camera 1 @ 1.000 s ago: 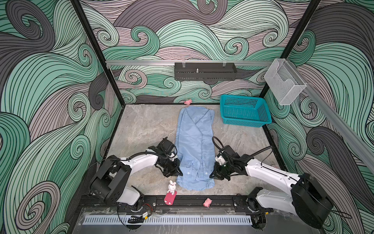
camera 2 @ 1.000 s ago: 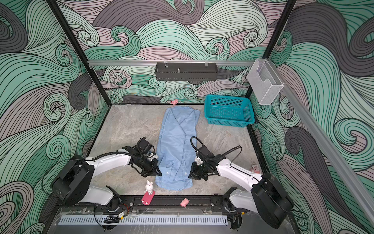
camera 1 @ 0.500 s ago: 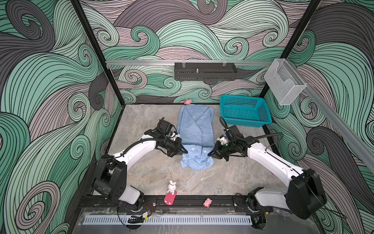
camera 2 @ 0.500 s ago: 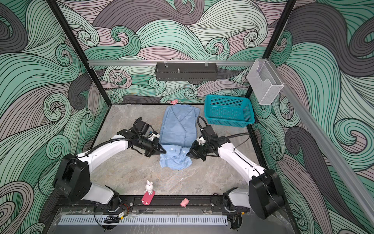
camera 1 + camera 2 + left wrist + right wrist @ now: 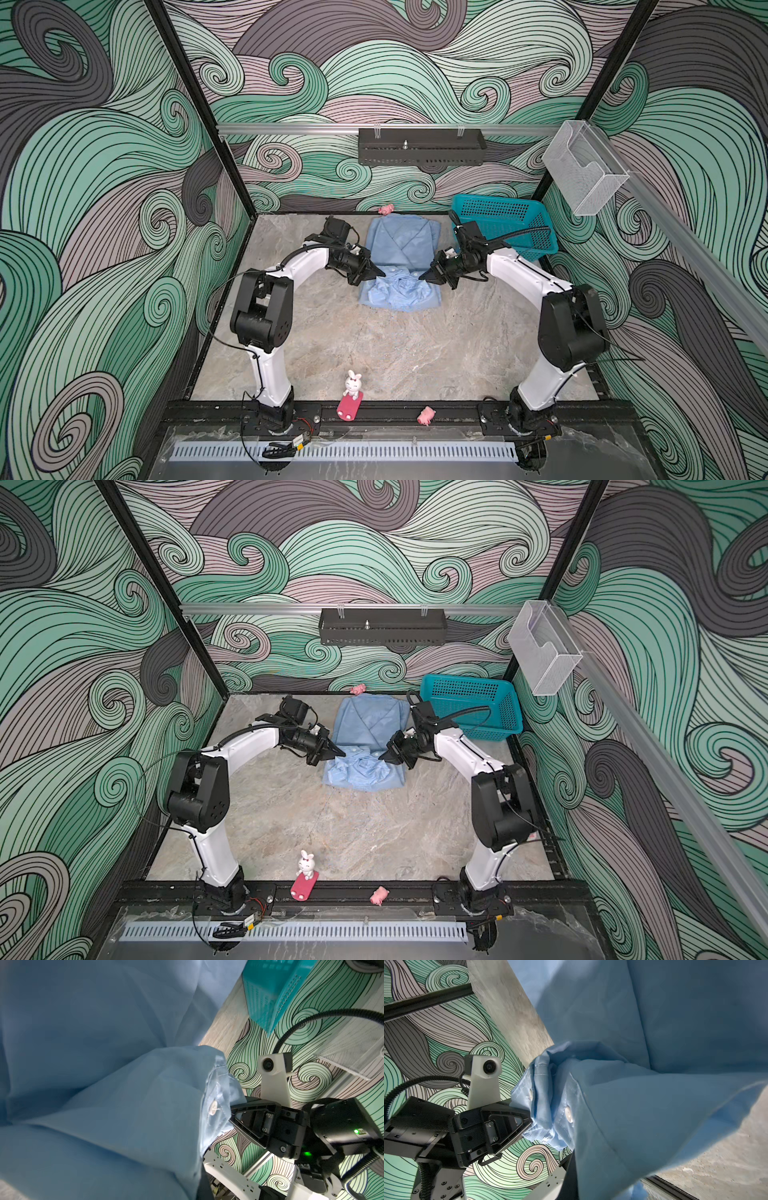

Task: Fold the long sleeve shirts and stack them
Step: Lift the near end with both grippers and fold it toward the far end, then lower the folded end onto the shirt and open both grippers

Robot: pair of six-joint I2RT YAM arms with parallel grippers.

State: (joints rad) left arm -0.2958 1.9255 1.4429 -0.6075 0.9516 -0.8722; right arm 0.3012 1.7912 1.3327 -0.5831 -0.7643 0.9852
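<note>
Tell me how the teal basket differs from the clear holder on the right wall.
The teal basket is opaque with perforated walls, while the clear holder is see-through. The basket stands on the table at its back right corner, beside the shirt; the holder hangs on the right wall, off the table. The basket is low and wide, the holder narrower with a cut-out front. Both are open-topped boxes.
</note>
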